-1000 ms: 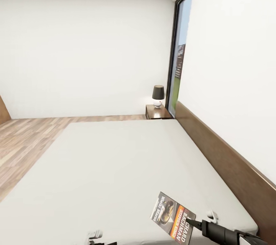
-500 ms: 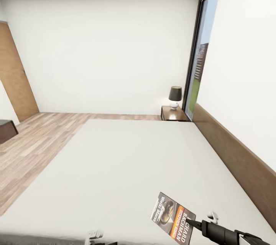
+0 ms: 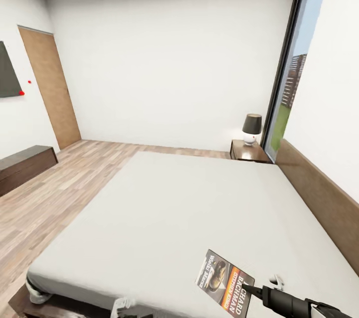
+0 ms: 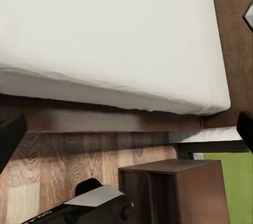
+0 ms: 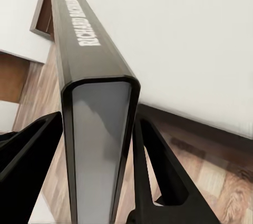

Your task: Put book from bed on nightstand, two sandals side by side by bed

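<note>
Off-white mattress of the bed point(image 3: 164, 208) spreads wide, and above its near right corner the right gripper point(image 5: 97, 145) has the book point(image 3: 224, 282) pinched between its fingers, cover facing the head camera, clear of the mattress. Far right, a nightstand point(image 3: 249, 151) carries a dark-shaded lamp point(image 3: 252, 128). Left gripper's point(image 4: 126, 129) black fingertips sit wide apart, holding nothing.
</note>
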### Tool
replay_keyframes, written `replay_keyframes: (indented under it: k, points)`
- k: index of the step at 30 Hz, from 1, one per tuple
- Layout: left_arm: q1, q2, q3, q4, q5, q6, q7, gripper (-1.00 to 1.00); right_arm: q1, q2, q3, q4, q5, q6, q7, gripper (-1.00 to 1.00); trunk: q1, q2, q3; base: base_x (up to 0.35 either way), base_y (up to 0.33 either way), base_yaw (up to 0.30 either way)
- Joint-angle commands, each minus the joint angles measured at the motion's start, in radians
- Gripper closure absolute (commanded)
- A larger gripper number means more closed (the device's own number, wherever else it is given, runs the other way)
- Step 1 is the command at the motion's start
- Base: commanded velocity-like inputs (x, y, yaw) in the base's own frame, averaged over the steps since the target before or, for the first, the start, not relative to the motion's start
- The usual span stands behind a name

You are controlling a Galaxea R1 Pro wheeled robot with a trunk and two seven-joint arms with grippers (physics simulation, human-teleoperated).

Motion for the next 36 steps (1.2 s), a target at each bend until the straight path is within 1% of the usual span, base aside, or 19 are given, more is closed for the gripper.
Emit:
replay_keyframes:
  k: [1, 36]
  points:
    - [-0.001, -0.001, -0.008, 0.001, 0.006, -0.006, -0.002, -1.00, -0.001, -0.001, -0.015, 0.001, 0.008, 0.009, 0.003, 1.00, 0.000, -0.001, 0.000, 0.000, 0.000, 0.297]
    - [0.000, -0.003, -0.008, 0.001, 0.006, -0.006, -0.001, -1.00, -0.001, 0.000, -0.015, 0.001, 0.008, 0.009, 0.003, 1.00, 0.000, -0.001, 0.000, 0.000, 0.000, 0.297]
